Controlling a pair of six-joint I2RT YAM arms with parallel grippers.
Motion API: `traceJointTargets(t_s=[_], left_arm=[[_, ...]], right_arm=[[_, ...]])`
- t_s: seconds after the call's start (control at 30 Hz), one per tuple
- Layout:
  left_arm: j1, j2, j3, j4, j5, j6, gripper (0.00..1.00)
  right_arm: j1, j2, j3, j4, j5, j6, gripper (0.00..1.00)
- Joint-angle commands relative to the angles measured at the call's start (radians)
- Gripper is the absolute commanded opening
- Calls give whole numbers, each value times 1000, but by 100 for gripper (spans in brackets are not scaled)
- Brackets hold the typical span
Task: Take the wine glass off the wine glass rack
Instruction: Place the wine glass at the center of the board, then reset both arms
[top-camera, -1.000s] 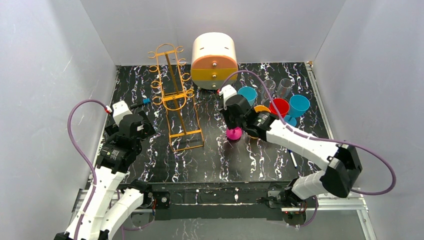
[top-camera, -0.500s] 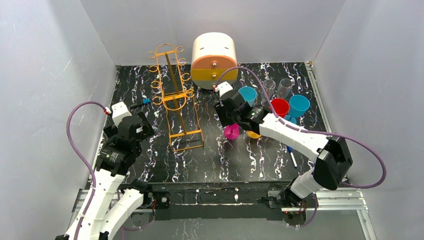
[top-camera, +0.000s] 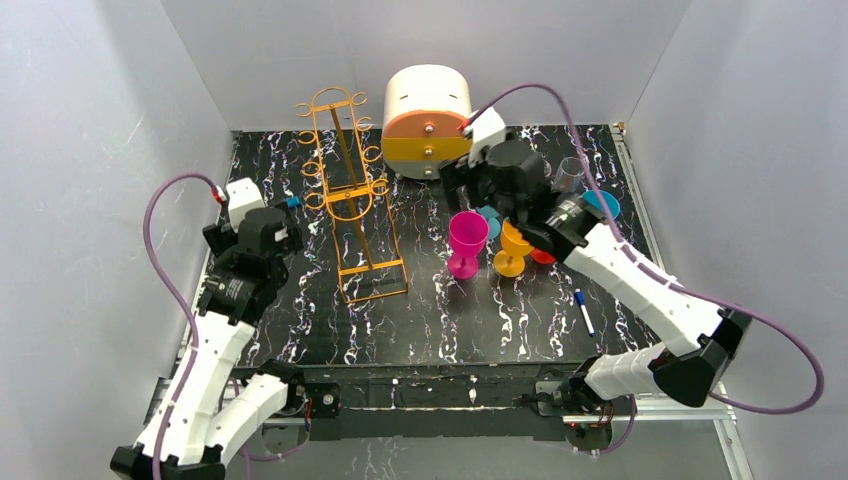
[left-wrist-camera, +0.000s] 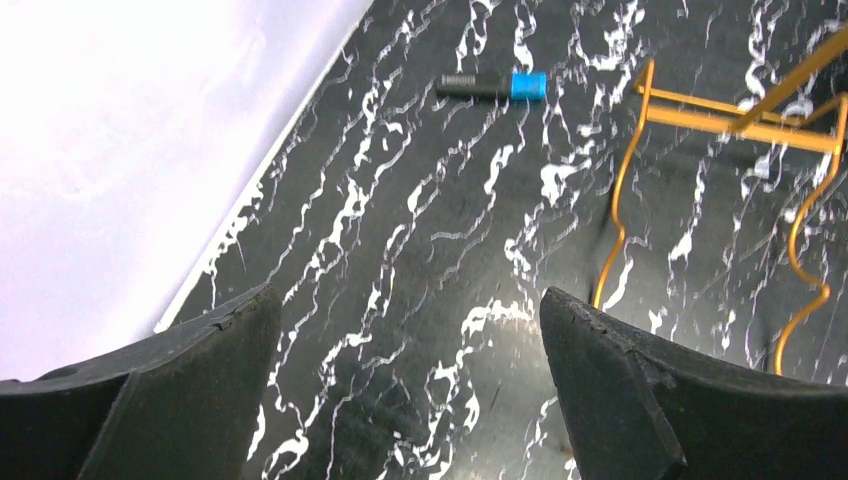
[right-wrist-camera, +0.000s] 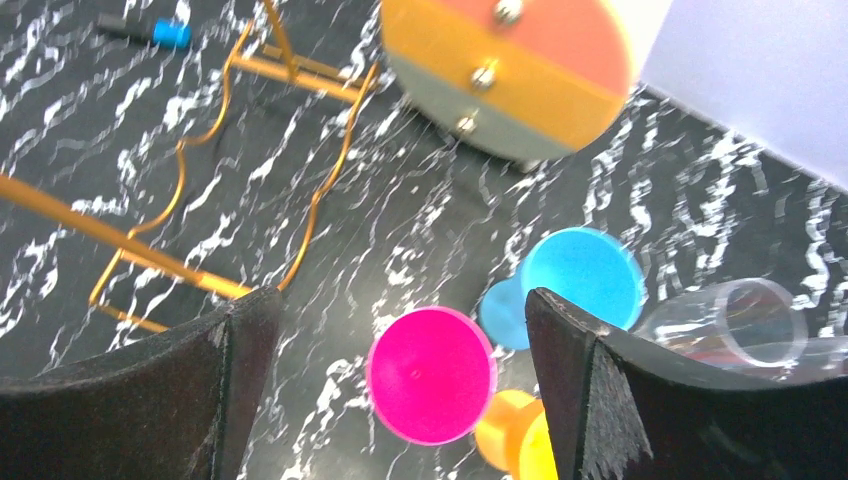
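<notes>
Pink wine glass (top-camera: 467, 238) stands upright on the desk (top-camera: 450, 325) below the spread right gripper (right-wrist-camera: 395, 300), near the rack (top-camera: 350, 193); left gripper (left-wrist-camera: 408, 300) also spread.

Wine glass rack (top-camera: 352, 198) of thin smooth metal wire painted orange-gold, pink wine glass (top-camera: 467, 236) of opaque, slightly shiny plastic, table (top-camera: 450, 320) top glossy black with white veins, gripper fingers (left-wrist-camera: 640, 400) of rough matt black plastic, clear cup (right-wrist-camera: 760, 325) transparent and shiny

Lab cell: white walls (top-camera: 100, 120), marbled tabletop (top-camera: 450, 320).
</notes>
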Motion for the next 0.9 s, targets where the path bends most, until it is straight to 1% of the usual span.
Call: traceJointTargets(t_s=[0.0, 0.03, 0.1, 0.17, 0.27, 0.33, 0.37, 0.4, 0.43, 0.53, 0.6, 0.67, 0.8, 0.87], left_arm=[[98, 102, 114, 97, 18, 76, 98], [151, 125, 137, 104, 60, 81, 98], [273, 169, 190, 120, 191, 100, 98], [382, 240, 252, 109, 302, 116, 98], [457, 351, 371, 47, 390, 141, 98], [462, 384, 429, 66, 440, 202, 98], [461, 386, 442, 94, 450, 218, 98], [462, 381, 442, 131, 427, 214, 98], [461, 372, 442, 157, 405, 205, 98], [461, 343, 430, 204, 405, 213, 98], [461, 337, 433, 205, 402, 203, 98], [461, 327, 428, 205, 429, 199, 98], [462, 320, 410, 212, 453, 195, 98], [461, 321, 403, 213, 423, 160, 98]], right_arm=[[-161, -31, 72, 49, 19, 0, 99], [-233, -22, 97, 13, -29, 36, 99], [-369, -11, 145, -34, -134, 90, 99], [-471, -1, 178, -58, -216, 111, 99], [-598, 24, 236, -99, -314, 149, 99], [-650, 46, 279, -153, -307, 178, 99], [-664, 49, 289, -176, -286, 192, 99], [-673, 43, 285, -184, -268, 201, 99], [-675, 31, 269, -178, -262, 202, 99], [-675, -29, 185, -121, -270, 211, 99], [-675, -73, 125, -62, -298, 208, 99], [-674, -100, 94, -35, -321, 207, 99], [-675, -104, 101, -42, -351, 209, 99], [-675, -107, 97, -44, -347, 208, 99]])
